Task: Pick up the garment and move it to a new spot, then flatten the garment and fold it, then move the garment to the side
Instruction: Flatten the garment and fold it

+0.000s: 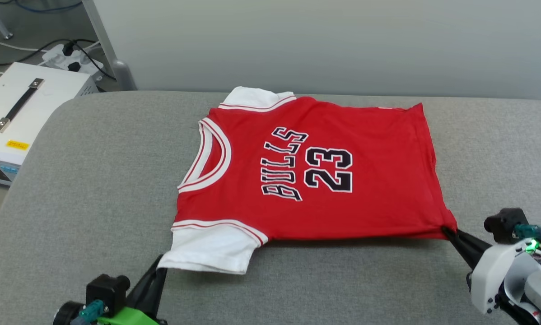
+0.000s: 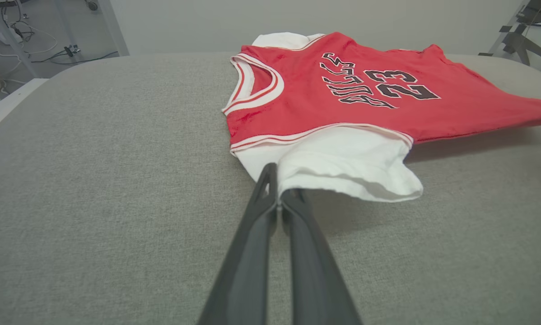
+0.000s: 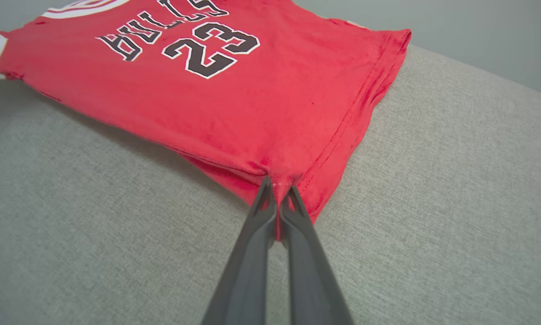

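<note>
The garment, a red jersey with white sleeves and black letters and numbers, lies spread printed face up on the grey padded table, collar to the left. Its near edge is lifted off the surface. My left gripper is shut on the near white sleeve's corner, as the left wrist view shows: gripper, garment. My right gripper is shut on the near hem corner; the right wrist view shows the red cloth of the garment pinched in that gripper.
A white box with a black handle stands off the table's left edge, with cables and a power strip on the floor behind. A pale wall runs behind the table. Grey surface extends left and right of the jersey.
</note>
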Robot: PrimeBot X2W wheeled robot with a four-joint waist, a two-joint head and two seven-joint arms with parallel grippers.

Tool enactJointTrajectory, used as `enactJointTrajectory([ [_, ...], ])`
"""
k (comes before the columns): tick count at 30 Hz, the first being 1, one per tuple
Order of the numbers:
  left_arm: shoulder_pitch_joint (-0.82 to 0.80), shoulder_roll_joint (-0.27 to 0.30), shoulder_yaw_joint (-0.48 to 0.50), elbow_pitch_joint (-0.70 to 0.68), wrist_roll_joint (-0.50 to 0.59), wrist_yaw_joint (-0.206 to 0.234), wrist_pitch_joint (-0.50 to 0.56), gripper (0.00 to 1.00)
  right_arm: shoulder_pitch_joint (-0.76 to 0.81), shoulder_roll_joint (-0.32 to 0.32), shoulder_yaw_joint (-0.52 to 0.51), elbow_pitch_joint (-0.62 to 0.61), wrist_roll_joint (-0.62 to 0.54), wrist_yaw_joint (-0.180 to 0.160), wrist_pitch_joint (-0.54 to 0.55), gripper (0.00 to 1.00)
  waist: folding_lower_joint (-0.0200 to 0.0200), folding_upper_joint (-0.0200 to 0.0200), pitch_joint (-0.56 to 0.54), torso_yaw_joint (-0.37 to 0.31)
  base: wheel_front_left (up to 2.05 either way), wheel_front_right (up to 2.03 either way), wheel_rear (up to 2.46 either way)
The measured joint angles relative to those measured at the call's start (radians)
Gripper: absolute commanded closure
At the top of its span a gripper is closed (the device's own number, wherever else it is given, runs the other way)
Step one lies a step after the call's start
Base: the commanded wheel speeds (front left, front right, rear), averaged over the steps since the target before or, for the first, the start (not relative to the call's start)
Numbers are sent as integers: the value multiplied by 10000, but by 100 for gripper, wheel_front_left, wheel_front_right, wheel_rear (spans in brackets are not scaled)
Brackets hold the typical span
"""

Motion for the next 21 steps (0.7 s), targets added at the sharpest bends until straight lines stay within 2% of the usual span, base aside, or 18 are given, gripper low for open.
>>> enactJointTrajectory([
  [6,1181,56,-119,-550,-336,157,366,100,1426,-207,-617,-600,-159,0,-8,100,0,0,-336,33,0,0,0],
  [12,1938,180,-282,-888,-959,33,1007,100,2838,-291,-1465,-1338,-151,0,217,100,0,0,-436,-25,0,0,0],
  [21,2992,828,-393,-1848,-1781,-75,2228,100,4297,-646,-2784,-2640,-571,0,1143,100,0,0,-311,-188,0,0,0],
])
